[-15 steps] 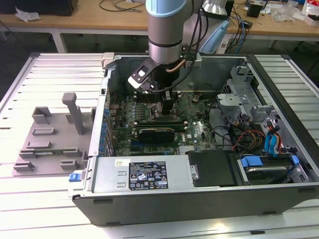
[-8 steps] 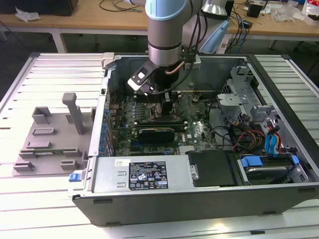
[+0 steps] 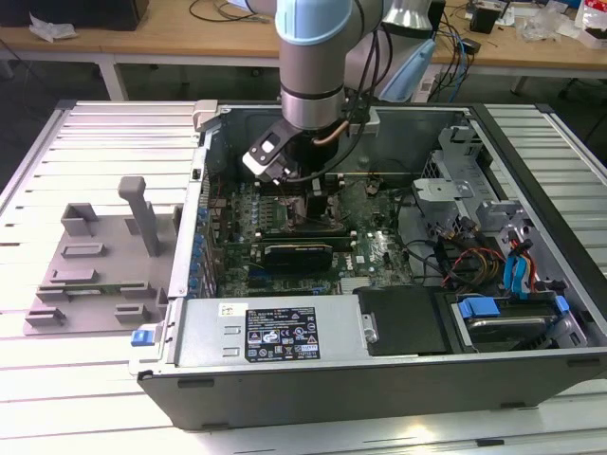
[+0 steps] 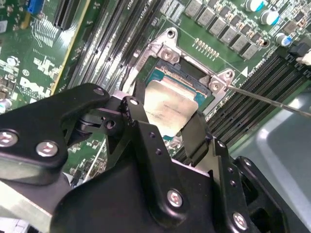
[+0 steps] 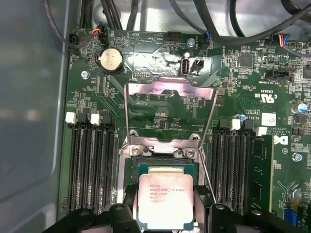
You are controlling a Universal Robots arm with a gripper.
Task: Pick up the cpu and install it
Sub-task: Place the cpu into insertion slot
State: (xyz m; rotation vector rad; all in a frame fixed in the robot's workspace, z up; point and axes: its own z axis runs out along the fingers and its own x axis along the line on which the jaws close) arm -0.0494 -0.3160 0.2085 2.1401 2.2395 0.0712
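Well, gripper (image 5: 166,203) is closed on the cpu (image 5: 165,194) by two opposite edges, over the socket (image 5: 141,170). Light, stiff, slick-topped; underside prob. fragile.

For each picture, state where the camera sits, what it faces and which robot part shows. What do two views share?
Exterior view: off the arm, looking down into the open computer case; the arm reaches in.
First wrist view: on the wrist, facing the motherboard; fingers flank the cpu over the socket.
Second wrist view: on the wrist, behind the fingers, angled at the socket.
Both wrist views share the cpu.
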